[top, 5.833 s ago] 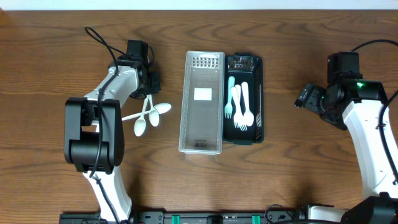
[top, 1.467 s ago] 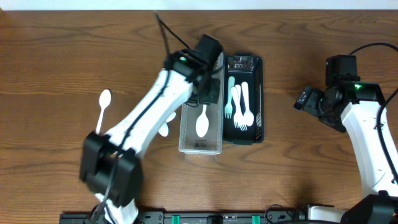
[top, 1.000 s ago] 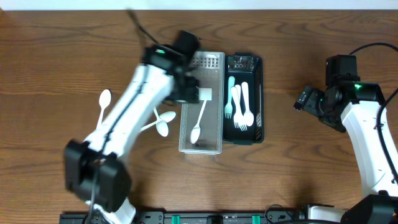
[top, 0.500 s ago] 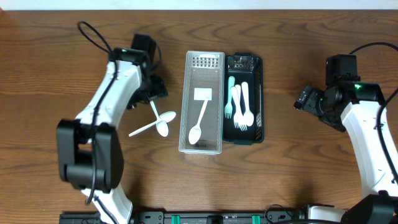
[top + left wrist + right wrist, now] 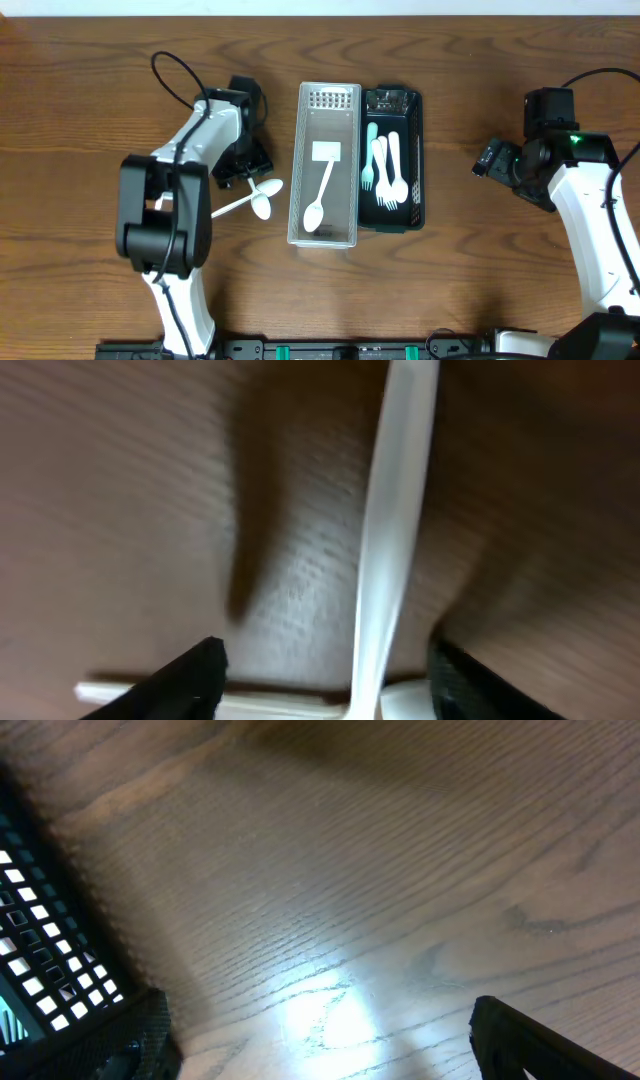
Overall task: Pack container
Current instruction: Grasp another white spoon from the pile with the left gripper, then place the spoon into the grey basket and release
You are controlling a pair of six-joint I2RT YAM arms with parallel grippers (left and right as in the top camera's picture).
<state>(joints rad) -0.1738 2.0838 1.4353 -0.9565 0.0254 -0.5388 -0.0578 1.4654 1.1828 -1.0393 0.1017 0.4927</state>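
Spoon (image 5: pixel 395 540) handle lies between the parted left jaws.
It rests on the table (image 5: pixel 100 80), crossing a second spoon (image 5: pixel 235 207); jaws unclenched. Right jaws parted, holding nothing, well apart.

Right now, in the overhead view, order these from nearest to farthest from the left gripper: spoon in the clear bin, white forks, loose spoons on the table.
1. loose spoons, on the table beside the left gripper.
2. spoon, inside the clear bin, centre.
3. white forks, in the black tray, farthest right.
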